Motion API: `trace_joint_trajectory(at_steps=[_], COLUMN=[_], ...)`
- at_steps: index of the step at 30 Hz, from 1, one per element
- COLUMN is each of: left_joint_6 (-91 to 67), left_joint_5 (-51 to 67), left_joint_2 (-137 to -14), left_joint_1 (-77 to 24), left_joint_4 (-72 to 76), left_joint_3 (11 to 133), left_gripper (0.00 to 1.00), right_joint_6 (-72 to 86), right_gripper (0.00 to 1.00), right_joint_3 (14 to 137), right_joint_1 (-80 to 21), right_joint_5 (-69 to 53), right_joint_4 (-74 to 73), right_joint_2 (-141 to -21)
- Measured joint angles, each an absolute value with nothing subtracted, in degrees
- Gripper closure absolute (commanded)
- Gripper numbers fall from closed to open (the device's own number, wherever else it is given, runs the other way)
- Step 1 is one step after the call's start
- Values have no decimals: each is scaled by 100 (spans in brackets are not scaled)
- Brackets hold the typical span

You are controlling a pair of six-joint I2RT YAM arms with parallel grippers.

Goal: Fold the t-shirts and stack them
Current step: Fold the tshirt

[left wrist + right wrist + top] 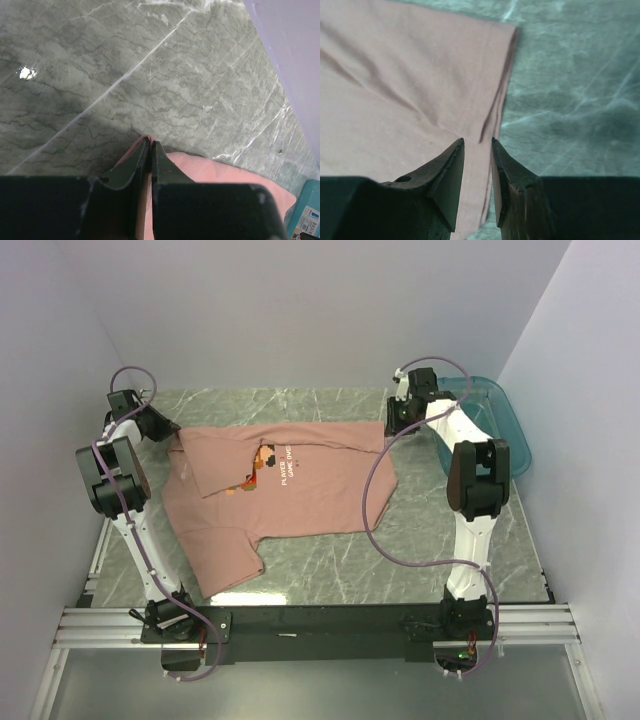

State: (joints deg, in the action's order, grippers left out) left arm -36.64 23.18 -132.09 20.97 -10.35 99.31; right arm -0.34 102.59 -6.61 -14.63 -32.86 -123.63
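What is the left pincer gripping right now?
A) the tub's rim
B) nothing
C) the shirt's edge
C: the left pincer is shut, with pink fabric of the shirt pinched between its fingertips.

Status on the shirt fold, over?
Left gripper shut on t-shirt far-left edge. Right gripper slightly open over far-right hem. One t-shirt, partly folded. Tub off to the right, not blocking.

Soft, even overhead light leaves only faint shadows along the t-shirt edge, one small glare spot on the marble tabletop (left wrist view), and slightly soft wrist pictures.
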Motion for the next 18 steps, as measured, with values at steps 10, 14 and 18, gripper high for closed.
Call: trace_joint_trajectory(at_steps=[10,14,18], left_joint_6=[-3664,-3664,-3664], left_joint_5=[2333,2335,2342], left_joint_2=[-13209,-13209,-13209], left_joint_1=[2099,2099,2099], left_joint_4=[-1017,-1015,-1015], left_joint_3=[9922,9922,9922], left_gripper=[90,90,90], right_joint_6=[-34,-32,-32], right_gripper=[65,66,66], right_joint_3=[10278,10285,10287], right_joint_1=[-727,-727,-727], right_joint_5=[-1706,-1704,-1706], right_joint_4=[-3343,-3369,-3426], right_joint_2=[-12486,-12643,-12763])
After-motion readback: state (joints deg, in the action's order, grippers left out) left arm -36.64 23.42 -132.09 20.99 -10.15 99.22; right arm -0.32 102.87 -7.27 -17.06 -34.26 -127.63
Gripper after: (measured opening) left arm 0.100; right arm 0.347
